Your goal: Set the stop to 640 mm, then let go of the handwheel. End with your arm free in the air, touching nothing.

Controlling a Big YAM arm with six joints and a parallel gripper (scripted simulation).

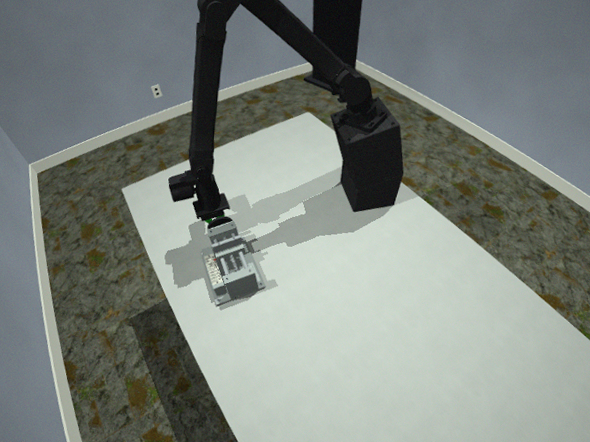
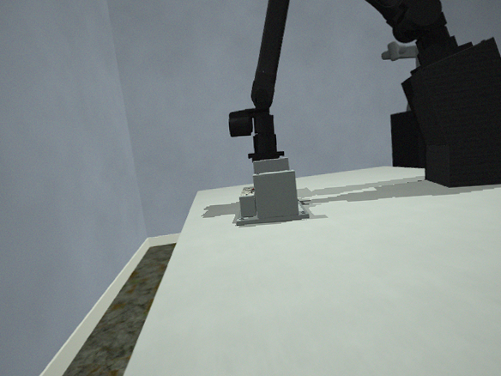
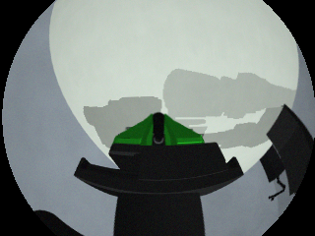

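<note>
The grey stop fixture (image 1: 232,267) stands near the left edge of the white table and also shows in the exterior view (image 2: 274,194). A scale strip with small marks (image 1: 211,268) runs along its left side, too small to read. The dark handwheel (image 1: 220,223) sits at the fixture's far end. My gripper (image 1: 211,217) points down onto it, and in the exterior view the gripper (image 2: 265,156) sits right behind the fixture's top block. In the wrist view the green fingers are shut on a thin dark handle of the handwheel (image 3: 157,169).
The arm's black base block (image 1: 371,159) stands at the back of the table and shows at the right of the exterior view (image 2: 463,117). The table's left edge (image 2: 160,290) drops to a mottled floor close to the fixture.
</note>
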